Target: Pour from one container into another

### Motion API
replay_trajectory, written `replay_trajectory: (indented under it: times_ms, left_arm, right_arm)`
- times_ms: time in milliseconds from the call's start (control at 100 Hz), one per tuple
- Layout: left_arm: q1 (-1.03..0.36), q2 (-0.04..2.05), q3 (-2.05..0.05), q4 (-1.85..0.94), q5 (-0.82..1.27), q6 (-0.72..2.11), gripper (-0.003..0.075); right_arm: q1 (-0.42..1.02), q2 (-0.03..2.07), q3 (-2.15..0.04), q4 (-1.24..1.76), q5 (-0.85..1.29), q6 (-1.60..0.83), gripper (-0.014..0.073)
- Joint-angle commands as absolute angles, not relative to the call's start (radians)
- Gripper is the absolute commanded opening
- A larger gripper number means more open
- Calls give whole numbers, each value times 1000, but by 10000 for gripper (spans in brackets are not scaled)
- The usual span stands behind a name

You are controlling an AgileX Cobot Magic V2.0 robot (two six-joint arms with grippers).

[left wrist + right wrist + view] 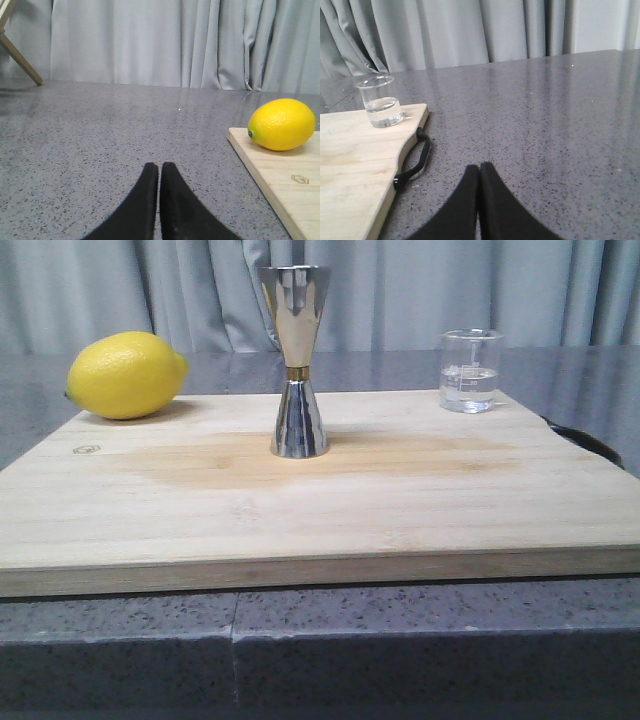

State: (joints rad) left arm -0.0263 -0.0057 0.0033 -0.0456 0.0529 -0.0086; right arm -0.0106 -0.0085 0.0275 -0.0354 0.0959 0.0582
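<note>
Front camera gives me the whole wooden board [400,510] lying on the grey speckled counter [300,640], and neither arm shows in it. The steel jigger [297,360] stands upright near the middle of the board, gold band at its waist, wide cup up; I can't see into it from here. Neither wrist camera picks it up at all.

The glass beaker [470,371] sits upright at the board's far right corner, well apart from the jigger, holding clear liquid to roughly half of its height. My right wrist camera confirms that: the beaker [379,101] is close to the board's edge [360,165], liquid level plain to see, and beside it a black strap handle [413,160] hangs off the board's side, which the front view only hints at.

The lemon [126,375] rests at the far left corner of the board. Left wrist camera catches it too [282,124], sitting right by the board's corner, with a small stamped logo [299,179] on the wood nearby.

Left pincer [159,172]: black fingers pressed together, closed on nothing, over bare counter off the board's left side. Right pincer [479,172]: same story, fingers closed and empty, over bare counter off the board's right side, beaker well apart from it. Grey curtains [420,290] run behind everything.
</note>
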Motion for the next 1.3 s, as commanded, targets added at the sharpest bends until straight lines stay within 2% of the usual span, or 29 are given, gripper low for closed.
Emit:
replay_trajectory:
  times_ms: [0, 900, 1030, 1180, 1290]
  left_arm:
    - [-31, -31, 8, -46, -27, -15, -19]
    - [-31, -31, 8, -46, -27, -15, -19]
    - [-29, -31, 5, -44, -97, -15, -19]
    - [-29, -31, -59, -46, -68, -15, -19]
    - [-29, -21, -143, -46, 0, -15, -19]
  right_arm:
    - [-17, -30, 42, -37, 11, 56, -71]
    - [-17, -30, 42, -37, 0, 56, -71]
    - [-17, -30, 42, -37, -52, 56, -71]
    - [-17, -30, -8, -37, -51, 56, -71]
    - [-17, -26, -91, -37, 34, 56, -71]
